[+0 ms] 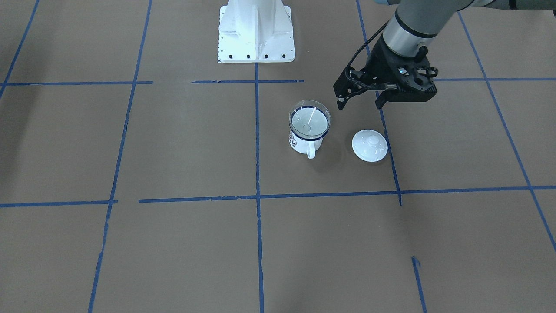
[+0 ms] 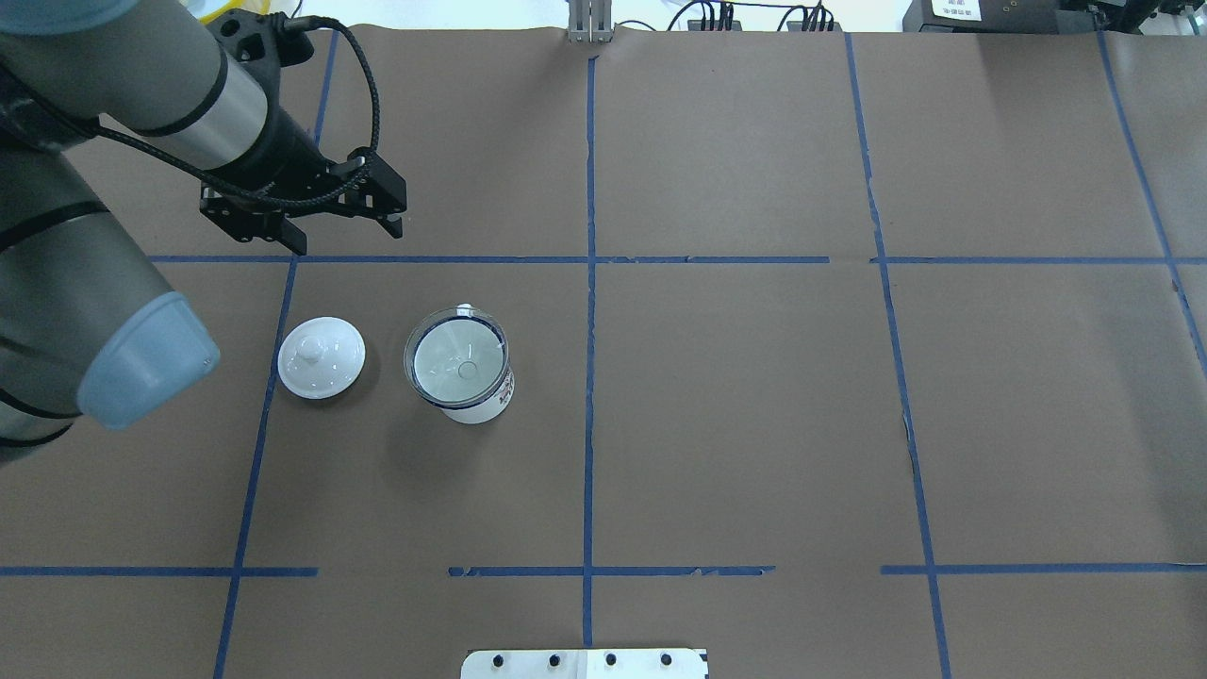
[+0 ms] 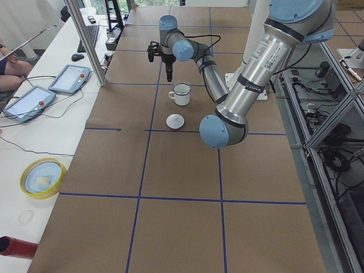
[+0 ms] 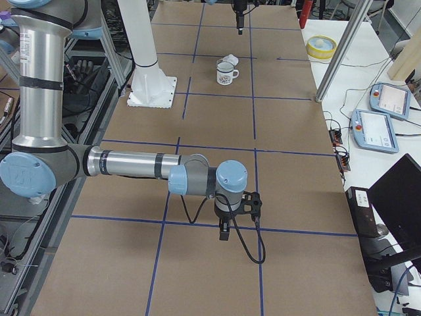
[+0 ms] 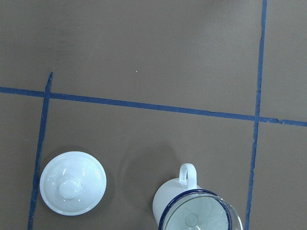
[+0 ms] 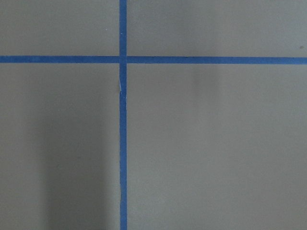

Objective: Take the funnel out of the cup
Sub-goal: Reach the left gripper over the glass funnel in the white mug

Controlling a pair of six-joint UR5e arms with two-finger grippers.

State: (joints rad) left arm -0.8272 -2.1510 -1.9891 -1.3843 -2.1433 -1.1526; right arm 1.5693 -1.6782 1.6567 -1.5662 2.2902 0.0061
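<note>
funnel point(image 1: 309, 121) faint, spout hidden in cup point(image 1: 300, 144)

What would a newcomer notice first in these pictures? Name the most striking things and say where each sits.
A clear funnel sits in the white, blue-rimmed cup near the middle of the table, with a white domed lid lying beside it. The left pincer hovers open above the table close by, touching neither.

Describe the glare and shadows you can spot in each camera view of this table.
Front-facing view: a bright streak of glare crosses the clear funnel; left wrist view: a faint soft shadow lies on the paper between cup and lid; right wrist view: a blurred dark band shades the lower left.
</note>
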